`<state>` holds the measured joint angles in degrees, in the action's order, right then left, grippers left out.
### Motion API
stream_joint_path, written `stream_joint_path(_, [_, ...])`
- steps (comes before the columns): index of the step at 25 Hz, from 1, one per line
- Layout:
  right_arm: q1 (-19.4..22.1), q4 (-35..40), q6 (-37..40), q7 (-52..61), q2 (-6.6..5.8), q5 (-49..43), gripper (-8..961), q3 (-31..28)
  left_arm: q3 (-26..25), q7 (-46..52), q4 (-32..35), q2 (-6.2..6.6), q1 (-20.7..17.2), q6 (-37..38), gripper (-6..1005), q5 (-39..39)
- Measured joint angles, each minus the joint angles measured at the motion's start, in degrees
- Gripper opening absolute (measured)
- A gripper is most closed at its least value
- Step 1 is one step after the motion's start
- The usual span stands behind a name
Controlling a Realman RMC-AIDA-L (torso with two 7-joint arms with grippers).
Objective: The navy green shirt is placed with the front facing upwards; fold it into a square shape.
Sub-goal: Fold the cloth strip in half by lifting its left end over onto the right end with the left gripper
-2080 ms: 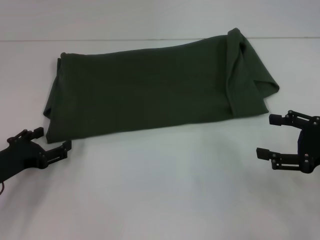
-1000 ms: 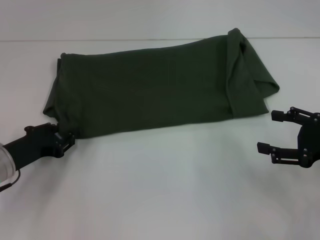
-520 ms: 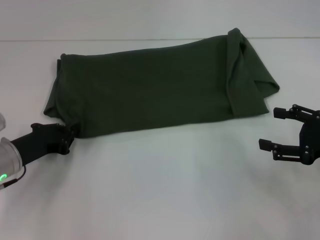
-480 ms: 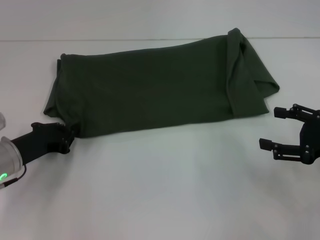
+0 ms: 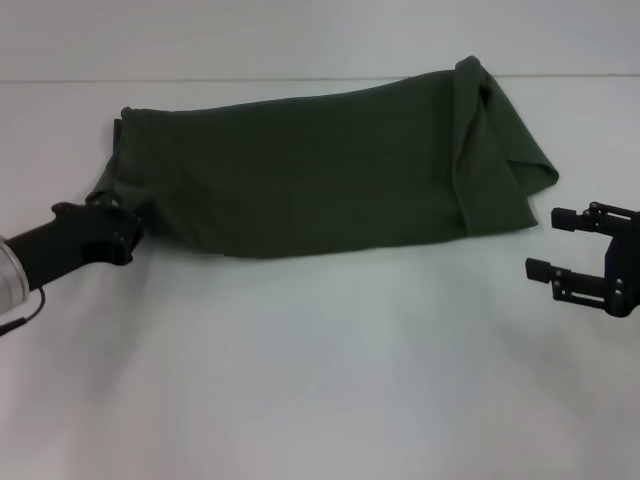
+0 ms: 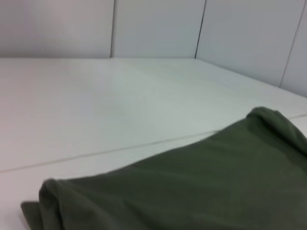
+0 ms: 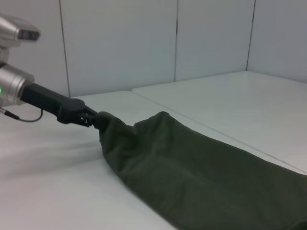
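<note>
The navy green shirt (image 5: 310,170) lies folded into a long band across the white table (image 5: 320,380), plain olive side up, with no lettering showing. My left gripper (image 5: 122,234) is at the band's near left corner, shut on the cloth, and that corner is raised and bunched. The right wrist view shows the left gripper (image 7: 85,118) pinching the shirt (image 7: 192,177) at its far end. The shirt (image 6: 192,191) fills the lower part of the left wrist view. My right gripper (image 5: 543,242) hovers open just off the shirt's near right corner, with nothing between its fingers.
A table seam (image 5: 60,81) runs behind the shirt. Bare white tabletop stretches in front of the shirt between the two arms. Pale wall panels (image 7: 120,43) stand beyond the table.
My left gripper moved in to the near left corner, shut on it and drew it up and back, shortening the near left edge. The right gripper drifted slightly right, still open.
</note>
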<state>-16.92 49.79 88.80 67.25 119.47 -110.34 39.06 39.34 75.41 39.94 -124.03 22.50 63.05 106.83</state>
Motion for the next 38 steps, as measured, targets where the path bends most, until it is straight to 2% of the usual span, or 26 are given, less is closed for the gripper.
stream_joint_path(3, [-0.8,-1.2,-0.6,-0.4,0.02,0.0,835,0.0,0.1,1.3,0.8,0.03,0.3,0.2,50,0.0])
stream_joint_path(9, [-2.6,-3.5,-4.3,-2.4,0.04,2.2,606,-0.7,0.1,2.7,1.3,0.12,1.5,0.8,50,-0.1])
stream_joint_path(12, [-3.9,-6.2,-7.9,-4.7,0.06,5.0,367,-0.7,0.2,3.7,2.4,0.12,1.6,1.6,51,-0.1])
stream_joint_path(19, [-9.4,-17.1,-20.2,-15.8,0.14,12.6,210,-0.7,0.0,7.2,5.8,0.1,1.8,5.0,51,-0.1])
stream_joint_path(21, [-12.7,-21.9,-24.3,-22.1,0.16,15.2,165,-0.6,-0.1,8.4,6.8,0.1,1.8,6.0,51,-0.1])
stream_joint_path(22, [-12.7,-21.9,-24.3,-22.1,0.16,15.2,142,-0.6,-0.1,9.0,7.3,0.1,1.9,6.5,51,-0.1])
stream_joint_path(23, [-15.3,-25.3,-27.3,-26.7,0.21,16.9,120,-0.3,-0.1,9.7,7.8,0.1,2.0,7.2,51,-0.1])
stream_joint_path(24, [-15.3,-25.3,-27.3,-26.7,0.21,16.9,96,-0.3,-0.1,10.7,8.5,0.1,2.0,8.2,51,-0.1])
stream_joint_path(28, [-20.7,-31.5,-33.9,-35.5,0.53,18.3,-1,-0.4,0.0,13.3,10.7,0.1,2.4,10.8,51,-0.1])
stream_joint_path(32, [-25.7,-36.5,-40.8,-43.3,0.74,19.7,-1,-0.3,0.0,15.9,12.5,0.1,2.8,13.3,51,-0.2])
stream_joint_path(38, [-28.2,-38.9,-43.6,-49.8,0.93,20.3,-1,-0.3,-0.1,17.3,14.0,0.1,3.0,15.4,51,-1.7])
